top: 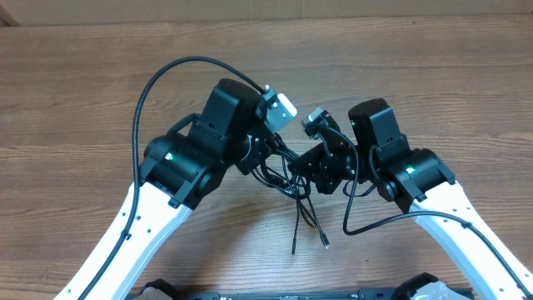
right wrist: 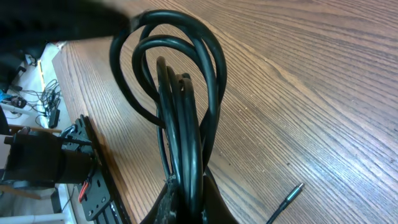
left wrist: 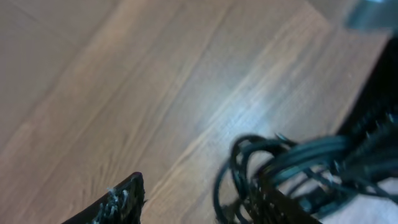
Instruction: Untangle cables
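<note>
The cables (top: 287,177) are a small knot of thin black cords held between the two grippers at the table's middle. Two loose strands trail toward the front and end in plug tips (top: 325,243). My right gripper (right wrist: 189,202) is shut on several strands, which loop upward (right wrist: 180,81); it also shows in the overhead view (top: 310,167). My left gripper (left wrist: 196,205) is open, with bare wood showing between its fingers. Blurred loops of the cables (left wrist: 273,165) lie around its right finger. It also shows in the overhead view (top: 268,160).
Thick black arm cables arc at the left (top: 141,100) and curl at the front right (top: 366,225). A loose plug tip (right wrist: 292,196) hangs above the wood. A black frame (right wrist: 93,180) runs along the table's edge. The table (top: 433,75) is brown wood.
</note>
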`<action>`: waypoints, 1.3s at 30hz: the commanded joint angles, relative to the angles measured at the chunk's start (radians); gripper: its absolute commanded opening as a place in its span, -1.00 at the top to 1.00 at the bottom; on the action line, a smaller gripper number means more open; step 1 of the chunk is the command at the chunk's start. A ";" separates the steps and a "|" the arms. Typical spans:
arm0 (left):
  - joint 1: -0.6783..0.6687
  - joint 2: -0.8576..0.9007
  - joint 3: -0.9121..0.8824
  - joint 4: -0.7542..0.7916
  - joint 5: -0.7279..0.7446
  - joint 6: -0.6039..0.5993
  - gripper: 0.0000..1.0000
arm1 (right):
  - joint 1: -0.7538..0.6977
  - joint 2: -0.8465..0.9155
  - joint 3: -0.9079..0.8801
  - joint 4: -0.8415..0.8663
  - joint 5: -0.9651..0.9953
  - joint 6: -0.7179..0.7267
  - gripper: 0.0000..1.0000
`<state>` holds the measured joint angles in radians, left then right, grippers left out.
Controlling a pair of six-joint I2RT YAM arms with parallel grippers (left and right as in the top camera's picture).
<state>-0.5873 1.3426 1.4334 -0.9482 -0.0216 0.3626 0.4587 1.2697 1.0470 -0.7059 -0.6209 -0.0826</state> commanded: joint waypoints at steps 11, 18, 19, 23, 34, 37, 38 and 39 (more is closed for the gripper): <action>0.005 0.119 0.014 -0.018 0.116 0.034 -0.01 | -0.003 -0.003 0.002 0.008 -0.008 -0.005 0.92; 0.005 0.174 0.014 0.040 -0.041 0.034 0.16 | -0.003 -0.003 0.002 -0.006 -0.008 -0.005 0.92; 0.005 0.174 0.014 0.047 -0.040 0.034 0.16 | -0.003 -0.003 0.002 -0.006 -0.008 -0.005 0.92; 0.005 0.174 0.014 0.032 -0.028 0.035 0.14 | -0.003 -0.003 0.002 -0.006 -0.008 -0.005 0.92; 0.005 0.182 -0.004 0.003 0.157 0.087 0.20 | -0.003 -0.003 0.002 -0.007 -0.025 -0.005 0.92; 0.005 0.209 -0.006 0.002 0.182 0.087 0.35 | -0.003 -0.003 0.002 -0.003 -0.074 -0.005 0.92; 0.005 0.220 -0.006 0.002 0.198 0.087 0.46 | -0.003 -0.003 0.002 -0.003 -0.080 -0.005 0.92; 0.005 0.233 -0.006 0.003 0.211 0.087 0.69 | -0.003 -0.003 0.002 -0.004 -0.084 -0.005 0.92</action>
<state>-0.5686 1.5261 1.4334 -0.9428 0.0879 0.3996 0.4522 1.2774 1.0412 -0.7277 -0.6323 -0.0792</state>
